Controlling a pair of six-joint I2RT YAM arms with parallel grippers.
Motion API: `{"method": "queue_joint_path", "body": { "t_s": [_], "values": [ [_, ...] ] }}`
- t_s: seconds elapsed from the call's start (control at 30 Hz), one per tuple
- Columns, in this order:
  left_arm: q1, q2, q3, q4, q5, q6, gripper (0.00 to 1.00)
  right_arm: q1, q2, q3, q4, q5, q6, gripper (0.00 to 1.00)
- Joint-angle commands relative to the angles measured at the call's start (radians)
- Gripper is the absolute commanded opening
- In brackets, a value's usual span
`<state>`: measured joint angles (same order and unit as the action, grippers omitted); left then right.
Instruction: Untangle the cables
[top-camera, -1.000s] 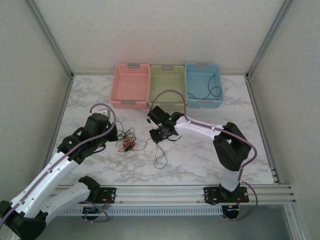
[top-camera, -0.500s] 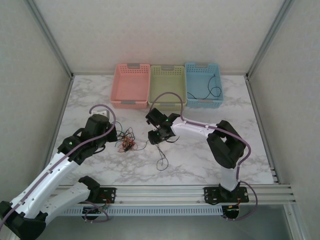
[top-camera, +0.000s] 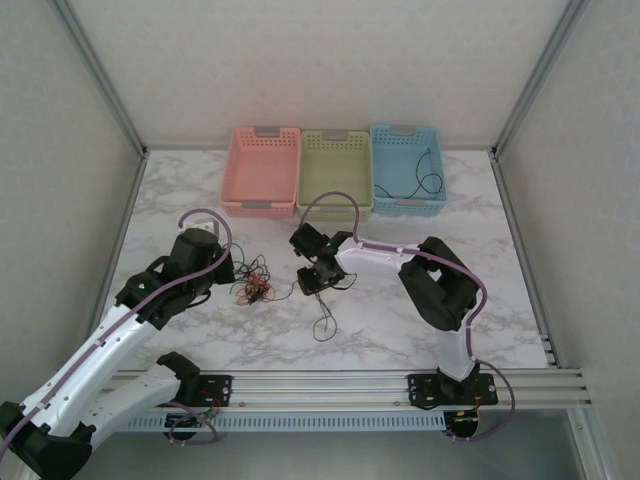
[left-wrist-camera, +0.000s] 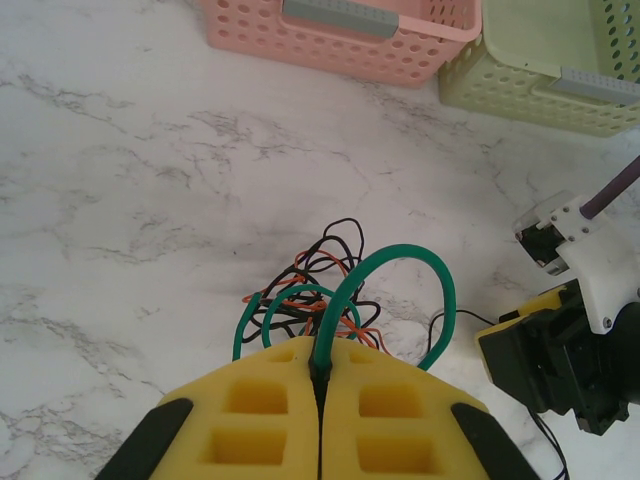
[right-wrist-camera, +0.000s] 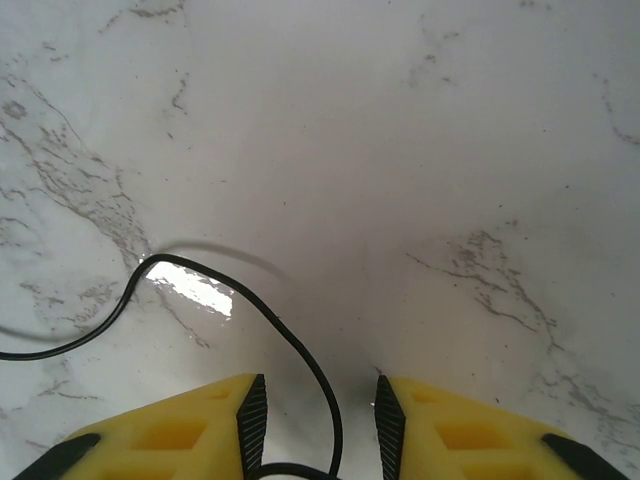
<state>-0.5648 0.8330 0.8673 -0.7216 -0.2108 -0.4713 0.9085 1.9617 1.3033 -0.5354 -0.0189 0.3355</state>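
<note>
Marble covered the table (top-camera: 180, 190), with a pink basket (top-camera: 265, 170), a green basket (top-camera: 335, 168) and a blue basket (top-camera: 400, 150) along its far edge. From above, the knot of cables (top-camera: 254, 287) lay just beside the left gripper (top-camera: 232, 275). The right gripper (top-camera: 312, 284) was lower, nearer the table, than one second before, and a black cable (top-camera: 321, 322) trailed from it toward the near edge. In the left wrist view the pads (left-wrist-camera: 260, 420) were pressed together on a green cable (left-wrist-camera: 400, 262) rising from the knot. In the right wrist view the right pads stood apart, and the black cable ran loose between them, not pinched. I judge this strand needed a new grip.
</note>
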Motion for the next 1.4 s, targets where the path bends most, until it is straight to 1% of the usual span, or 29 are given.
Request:
{"method": "queue_joint_path", "body": {
  "t_s": [0.0,0.1,0.23,0.3,0.37,0.4,0.53,0.6,0.67,0.77,0.9,1.03,1.13,1.2,1.37],
  "values": [
    [0.009,0.0,-0.008,0.015,-0.018,-0.01,0.0,0.015,0.025,-0.01,-0.028,0.025,0.007,0.34],
    [0.009,0.002,-0.007,0.016,-0.016,-0.009,0.0,0.015,0.027,-0.007,-0.03,0.02,0.005,0.29],
    [0.009,0.004,-0.006,0.015,-0.015,-0.009,0.0,0.016,0.027,-0.002,-0.034,0.015,0.005,0.19],
    [0.009,0.008,-0.005,0.016,-0.012,-0.01,0.0,0.016,0.015,-0.002,-0.034,0.016,0.002,0.11],
    [0.009,0.01,-0.005,0.015,-0.012,-0.009,0.0,0.015,-0.01,-0.001,-0.035,0.029,0.002,0.05],
    [0.008,0.01,-0.004,0.011,-0.022,-0.011,0.0,0.016,-0.028,-0.002,-0.037,0.043,-0.002,0.04],
    [0.009,0.043,0.011,-0.042,-0.127,-0.029,0.0,0.007,-0.119,-0.02,-0.057,0.109,-0.017,0.01],
    [0.011,0.053,0.017,-0.054,-0.148,-0.036,0.0,-0.01,-0.168,-0.048,-0.065,0.157,-0.01,0.0],
    [0.014,0.058,0.018,-0.068,-0.175,-0.047,0.0,-0.049,-0.233,-0.093,-0.06,0.18,0.004,0.0],
    [0.027,0.07,0.02,-0.085,-0.193,-0.053,0.0,-0.153,-0.334,-0.177,-0.03,0.124,0.033,0.0],
    [0.041,0.058,0.025,-0.097,-0.201,-0.062,0.0,-0.34,-0.473,-0.313,0.021,0.053,0.07,0.0],
    [0.055,0.021,0.029,-0.12,-0.213,-0.061,0.0,-0.523,-0.548,-0.392,0.016,0.002,0.068,0.0],
    [0.059,0.008,0.033,-0.128,-0.212,-0.061,0.0,-0.628,-0.594,-0.439,0.028,-0.026,0.079,0.0],
    [0.059,-0.001,0.027,-0.116,-0.195,-0.059,0.0,-0.654,-0.609,-0.452,0.052,-0.065,0.09,0.0],
    [0.059,-0.012,0.01,-0.081,-0.135,-0.052,0.0,-0.656,-0.659,-0.426,0.074,-0.144,0.106,0.0]
  ]
}}
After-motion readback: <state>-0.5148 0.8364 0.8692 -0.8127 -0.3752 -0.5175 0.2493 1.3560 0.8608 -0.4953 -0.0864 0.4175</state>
